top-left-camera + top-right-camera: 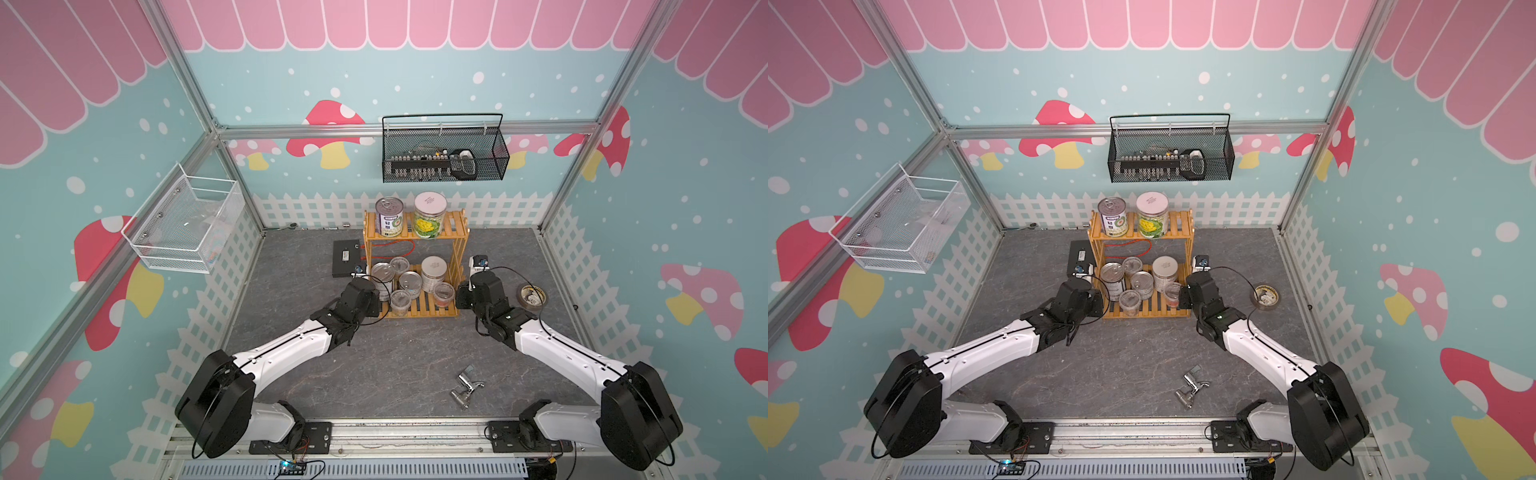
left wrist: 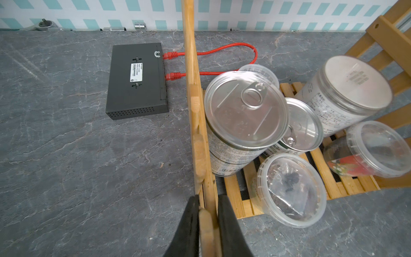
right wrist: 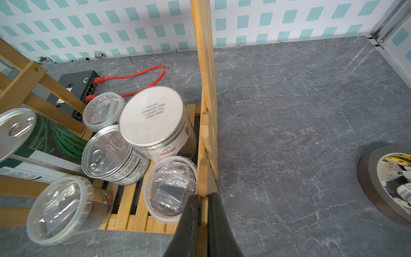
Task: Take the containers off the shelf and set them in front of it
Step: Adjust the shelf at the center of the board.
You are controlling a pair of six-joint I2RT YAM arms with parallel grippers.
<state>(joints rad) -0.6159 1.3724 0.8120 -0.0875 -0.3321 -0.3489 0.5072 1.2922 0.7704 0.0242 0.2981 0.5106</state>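
Note:
The yellow-orange slatted shelf [image 1: 419,311] stands at the back middle of the table. Its top tier holds a purple-labelled tin [image 1: 390,216] and a white-lidded jar [image 1: 429,215]. The bottom tier holds two silver tins [image 2: 244,111], a white-lidded canister [image 3: 155,124] and three clear lidded cups [image 2: 291,189], crowded together. My left gripper [image 2: 208,198] is shut on the shelf's left front post, low down. My right gripper [image 3: 203,195] is shut on the right front post [image 3: 205,155], beside a clear cup [image 3: 171,189].
A black box [image 1: 346,257] with a red cable [image 2: 222,47] lies left of and behind the shelf. A tape roll [image 1: 532,296] lies to the right, a chrome faucet [image 1: 466,384] near the front. A black wire basket [image 1: 444,153] and a white one [image 1: 187,224] hang on the walls.

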